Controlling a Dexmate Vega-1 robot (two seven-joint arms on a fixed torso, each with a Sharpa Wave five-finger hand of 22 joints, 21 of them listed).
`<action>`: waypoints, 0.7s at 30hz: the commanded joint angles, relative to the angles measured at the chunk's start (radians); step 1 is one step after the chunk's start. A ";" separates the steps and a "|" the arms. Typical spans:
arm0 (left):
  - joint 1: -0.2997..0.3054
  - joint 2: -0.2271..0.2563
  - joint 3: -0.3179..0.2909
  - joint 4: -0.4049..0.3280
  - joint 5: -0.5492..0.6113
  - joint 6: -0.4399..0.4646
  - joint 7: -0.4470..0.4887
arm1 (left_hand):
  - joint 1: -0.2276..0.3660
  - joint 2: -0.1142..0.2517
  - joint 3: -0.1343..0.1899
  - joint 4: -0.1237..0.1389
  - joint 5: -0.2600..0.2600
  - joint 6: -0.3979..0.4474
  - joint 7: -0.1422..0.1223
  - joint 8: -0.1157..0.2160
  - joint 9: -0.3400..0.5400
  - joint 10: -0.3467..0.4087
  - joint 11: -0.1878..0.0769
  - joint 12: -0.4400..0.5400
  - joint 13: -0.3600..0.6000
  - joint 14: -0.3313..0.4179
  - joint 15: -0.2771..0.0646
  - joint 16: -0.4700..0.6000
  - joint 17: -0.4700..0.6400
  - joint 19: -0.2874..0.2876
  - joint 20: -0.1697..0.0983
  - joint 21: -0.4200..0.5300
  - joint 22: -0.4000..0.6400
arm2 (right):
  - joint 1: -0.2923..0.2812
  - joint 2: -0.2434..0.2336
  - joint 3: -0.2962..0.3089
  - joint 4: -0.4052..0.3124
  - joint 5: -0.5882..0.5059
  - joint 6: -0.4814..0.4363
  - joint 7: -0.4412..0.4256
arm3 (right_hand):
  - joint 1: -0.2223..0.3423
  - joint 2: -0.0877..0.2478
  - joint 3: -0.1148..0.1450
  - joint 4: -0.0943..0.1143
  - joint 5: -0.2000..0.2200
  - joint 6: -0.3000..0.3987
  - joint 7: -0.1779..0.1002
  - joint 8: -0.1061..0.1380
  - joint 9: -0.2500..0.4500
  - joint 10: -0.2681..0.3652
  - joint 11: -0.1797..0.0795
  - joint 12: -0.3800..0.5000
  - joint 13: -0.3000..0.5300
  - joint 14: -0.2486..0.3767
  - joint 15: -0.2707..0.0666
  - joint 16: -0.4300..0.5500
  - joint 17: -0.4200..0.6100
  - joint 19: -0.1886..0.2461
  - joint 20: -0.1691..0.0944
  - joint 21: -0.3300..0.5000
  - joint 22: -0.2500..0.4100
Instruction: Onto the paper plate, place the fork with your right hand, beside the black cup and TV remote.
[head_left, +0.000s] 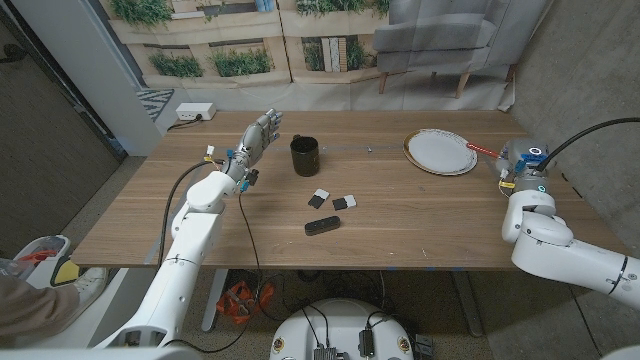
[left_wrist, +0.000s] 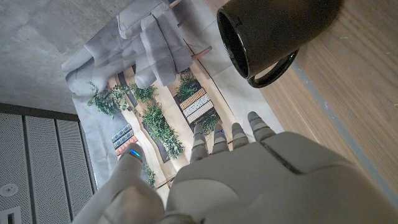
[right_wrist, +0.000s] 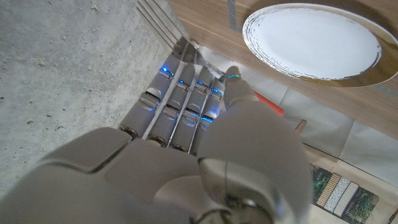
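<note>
right hand (head_left: 518, 160) at right of frame gripping red-handled fork (head_left: 484, 150) beside paper plate (head_left: 440, 152) | left hand (head_left: 258, 135) hovering open left of black cup (head_left: 305, 156) | TV remote (head_left: 322, 226) lying centre

The left hand (left_wrist: 249, 180) reaches fingers apart toward a black cup (left_wrist: 273, 34) with a handle on the wooden table (left_wrist: 354, 112), not touching it

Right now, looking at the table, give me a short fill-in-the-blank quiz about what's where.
1. The cup on the table is ___ in colour.
2. The plate lies nearer the robot's ___ hand.
3. The fork is held by the ___ hand.
4. The remote lies ___ the plate, on bare wood.

Missing words: black; right; right; off
</note>
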 joint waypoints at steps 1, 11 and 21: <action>0.027 0.000 -0.008 -0.032 0.000 0.006 0.010 | -0.002 0.004 -0.001 0.000 -0.001 0.009 0.002 0.002 0.004 0.002 0.005 0.002 0.004 -0.010 0.002 0.006 0.002 0.001 0.006 -0.002 0.003 | 0.028 -0.015 -0.019 0.000 -0.026 0.038 0.016 | 0.009 0.002 0.001 0.005 0.005 0.021 -0.016 0.015 0.038 0.006 0.000 0.006 0.002 0.009 -0.140 -0.005 0.005 0.002 -0.003 0.009 0.004; 0.031 -0.002 -0.007 -0.034 -0.002 0.001 0.010 | -0.003 0.004 -0.002 0.000 -0.001 0.010 0.002 0.002 0.004 0.003 0.006 0.002 0.004 -0.010 0.002 0.006 0.002 0.001 0.006 -0.002 0.003 | 0.047 -0.011 -0.013 0.013 -0.024 0.071 0.031 | 0.012 0.002 0.001 0.005 0.005 0.021 -0.018 0.014 0.038 0.007 -0.004 0.007 0.004 0.009 -0.141 -0.008 0.006 0.001 -0.004 0.011 0.005; 0.035 -0.001 -0.013 -0.036 -0.002 0.007 0.015 | -0.003 0.004 -0.002 0.000 -0.001 0.010 0.001 0.002 0.004 0.005 0.005 0.003 0.004 -0.010 0.002 0.006 0.002 0.000 0.006 -0.002 0.003 | 0.096 -0.003 -0.054 0.036 -0.058 0.105 0.066 | 0.011 0.000 -0.001 0.005 0.005 0.023 -0.016 0.015 0.039 0.011 -0.004 0.007 0.004 0.014 -0.140 -0.008 0.008 0.000 -0.004 0.014 0.005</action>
